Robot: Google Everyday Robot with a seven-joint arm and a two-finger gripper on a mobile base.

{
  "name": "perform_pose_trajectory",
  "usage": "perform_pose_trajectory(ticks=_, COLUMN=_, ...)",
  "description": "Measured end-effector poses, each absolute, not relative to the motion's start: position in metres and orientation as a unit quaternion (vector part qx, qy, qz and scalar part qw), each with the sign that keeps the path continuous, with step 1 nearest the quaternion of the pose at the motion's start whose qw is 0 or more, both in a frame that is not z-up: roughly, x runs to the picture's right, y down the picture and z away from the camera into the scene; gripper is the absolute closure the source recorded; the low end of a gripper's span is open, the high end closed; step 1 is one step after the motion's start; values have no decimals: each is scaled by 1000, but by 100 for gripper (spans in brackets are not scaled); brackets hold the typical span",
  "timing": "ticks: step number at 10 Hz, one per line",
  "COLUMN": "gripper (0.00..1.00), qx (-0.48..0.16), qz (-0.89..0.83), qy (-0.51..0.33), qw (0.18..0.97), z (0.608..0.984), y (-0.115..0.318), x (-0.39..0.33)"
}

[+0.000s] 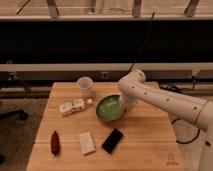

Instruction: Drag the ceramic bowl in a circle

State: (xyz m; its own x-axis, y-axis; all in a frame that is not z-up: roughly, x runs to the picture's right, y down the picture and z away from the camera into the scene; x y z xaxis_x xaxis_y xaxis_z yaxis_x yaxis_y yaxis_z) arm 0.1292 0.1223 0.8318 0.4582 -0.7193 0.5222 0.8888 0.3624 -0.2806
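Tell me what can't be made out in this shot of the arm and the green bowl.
- End effector: camera view, at the right rim of the green bowl; the arm's wrist covers it, so any grip on the rim is hidden.
- Bowl's far right edge: behind the arm.
- Arm: base cut off by the right edge.
- Small white bottle beside the white cup: too blurred to read.

Lab: gripper (124, 104) over wooden table (150, 137), cables (142, 42).
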Motion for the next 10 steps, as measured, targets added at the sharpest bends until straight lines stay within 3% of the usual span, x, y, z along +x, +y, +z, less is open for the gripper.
perform_pose_trajectory(ticks=10, gripper=100, qx=-260, qz=-472, qy=-98, qw=837, z=861, y=51, x=165)
